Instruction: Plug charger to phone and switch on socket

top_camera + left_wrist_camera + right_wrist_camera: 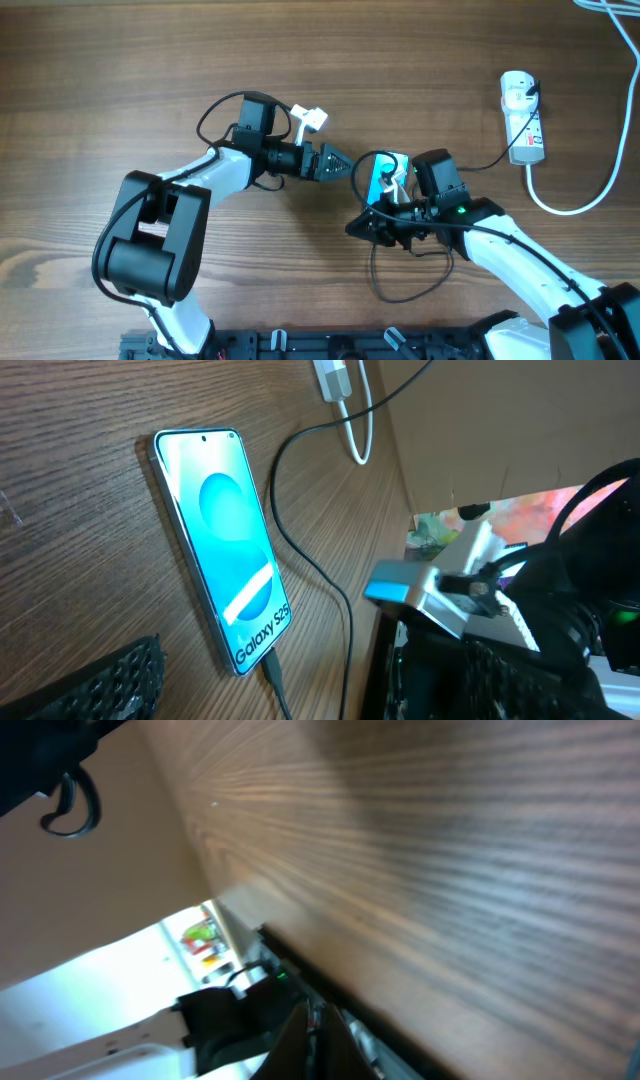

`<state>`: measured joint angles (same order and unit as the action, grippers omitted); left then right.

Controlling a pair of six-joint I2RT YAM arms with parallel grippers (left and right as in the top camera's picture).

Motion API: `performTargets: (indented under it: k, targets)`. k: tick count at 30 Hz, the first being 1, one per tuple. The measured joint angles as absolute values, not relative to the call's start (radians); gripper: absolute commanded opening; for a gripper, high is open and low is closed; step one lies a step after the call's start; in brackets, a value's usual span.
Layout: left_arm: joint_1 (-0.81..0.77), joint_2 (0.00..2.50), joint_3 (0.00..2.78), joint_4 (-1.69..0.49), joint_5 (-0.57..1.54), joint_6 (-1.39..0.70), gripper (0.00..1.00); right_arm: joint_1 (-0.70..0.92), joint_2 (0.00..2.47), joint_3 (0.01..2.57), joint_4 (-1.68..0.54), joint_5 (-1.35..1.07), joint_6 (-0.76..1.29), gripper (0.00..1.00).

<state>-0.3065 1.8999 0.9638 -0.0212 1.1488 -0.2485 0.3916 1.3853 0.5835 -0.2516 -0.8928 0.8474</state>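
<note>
The phone (383, 172) lies flat at mid-table with its screen lit; in the left wrist view (225, 530) it shows a teal oval and text at its near end. The charger's black cable (300, 550) has its plug tip (272, 672) in the phone's near short end. The cable loops on the table (378, 280) and runs to the white adapter (528, 95) on the white socket (524, 130). My left gripper (335, 163) is open and empty, just left of the phone. My right gripper (362, 227) is shut, below the phone; its wrist covers part of the phone.
The socket's thick white lead (600, 190) curves off to the table's right edge. In the left wrist view the socket (335, 378) and this lead (362, 430) sit beyond the phone. The right wrist view shows bare wood, my shut fingers (320, 1035) and the room beyond the table's edge.
</note>
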Motion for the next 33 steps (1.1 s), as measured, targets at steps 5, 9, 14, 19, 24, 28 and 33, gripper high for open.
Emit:
performTargets:
  k: [5, 9, 14, 19, 24, 28, 33]
  targets:
    - [-0.307, 1.900, 0.964, -0.022, 1.149, -0.249, 1.00, 0.391, 1.373, 0.584, -0.405, -0.718, 0.599, 0.10]
    - [-0.307, 1.900, 0.964, -0.020, 1.148, -0.249, 1.00, 0.390, 1.223, 0.640, -0.660, -0.561, 0.497, 0.80]
    - [-0.307, 1.900, 0.964, -0.020, 1.149, -0.249, 1.00, 0.363, 1.124, 1.084, -1.189, -0.143, 0.413, 0.98]
    - [-0.307, 1.900, 0.964, -0.020, 1.148, -0.249, 1.00, 0.163, 1.170, 1.295, -1.227, 0.056, 0.363, 1.00]
    - [-0.307, 1.900, 0.964, -0.019, 1.148, -0.249, 1.00, -0.052, 1.443, 1.428, -1.200, 0.042, 0.282, 1.00]
    - [-0.307, 1.900, 0.964, -0.019, 1.148, -0.249, 1.00, -0.170, 1.649, 1.534, -1.045, 0.029, 0.260, 1.00]
    - [-0.307, 1.900, 0.964, -0.019, 1.148, -0.249, 1.00, -0.291, 1.770, 1.542, -0.910, 0.027, 0.260, 1.00]
